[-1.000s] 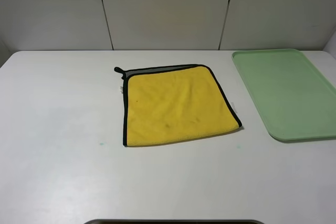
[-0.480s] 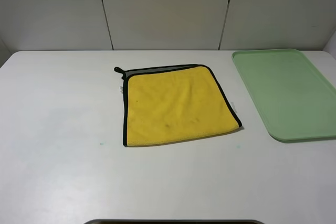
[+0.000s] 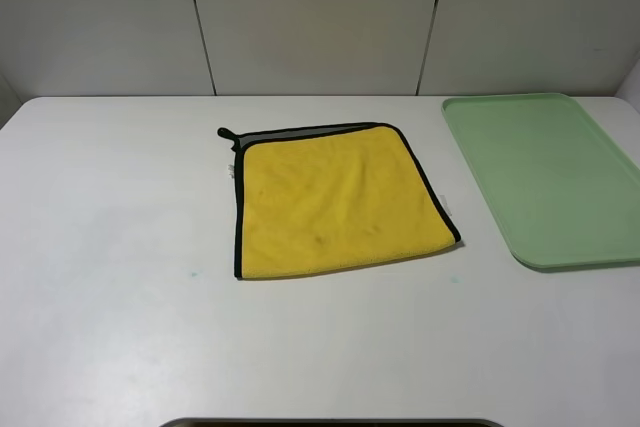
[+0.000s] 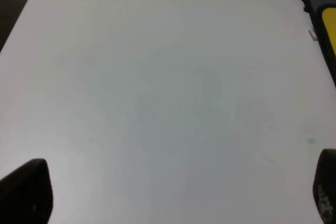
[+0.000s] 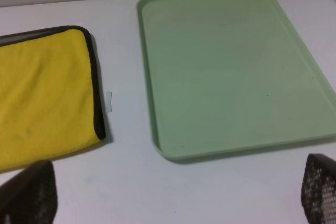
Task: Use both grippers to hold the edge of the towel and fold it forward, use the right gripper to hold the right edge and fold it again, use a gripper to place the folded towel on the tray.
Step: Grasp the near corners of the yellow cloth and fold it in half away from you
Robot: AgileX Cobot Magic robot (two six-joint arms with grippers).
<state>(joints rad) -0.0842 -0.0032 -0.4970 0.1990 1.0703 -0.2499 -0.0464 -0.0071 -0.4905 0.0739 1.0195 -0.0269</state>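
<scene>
Item 1. Table point(image 3: 110, 247): white and flat, and it carries items 2 and 3. A pale panelled wall point(image 3: 310, 17) stands behind it at 12 o'clock.

Item 2. Towel point(image 3: 335, 202): a yellow cloth lying flat at the middle of the table, turned slightly askew.
- A black border point(image 3: 238, 217) runs down its 9 o'clock side, along the 12 o'clock side and down the 3 o'clock side.
- A narrow grey strip point(image 3: 300, 134) shows just inside the border at 12 o'clock.
- A small black loop point(image 3: 227, 133) sticks out from the 11 o'clock corner.
- A small white tag point(image 5: 109, 102) lies on the table just beside the 3 o'clock side.

Item 3. Tray point(image 3: 540, 177): pale green and rectangular, with rounded corners and a low rim. It lies at 3 o'clock from the towel, near it but apart, with bare table between them.

Item 4. Left gripper point(image 4: 176, 192): its dark fingers point(image 4: 26, 192) are spread wide. It hangs over bare table at 9 o'clock from the towel, clear of the cloth. A faint blue speck point(image 4: 311, 141) marks the table there.

Item 5. Right gripper point(image 5: 173, 192): its fingers point(image 5: 320, 190) are spread wide. It hangs over the table at 6 o'clock from the gap between towel and tray and touches neither.
</scene>
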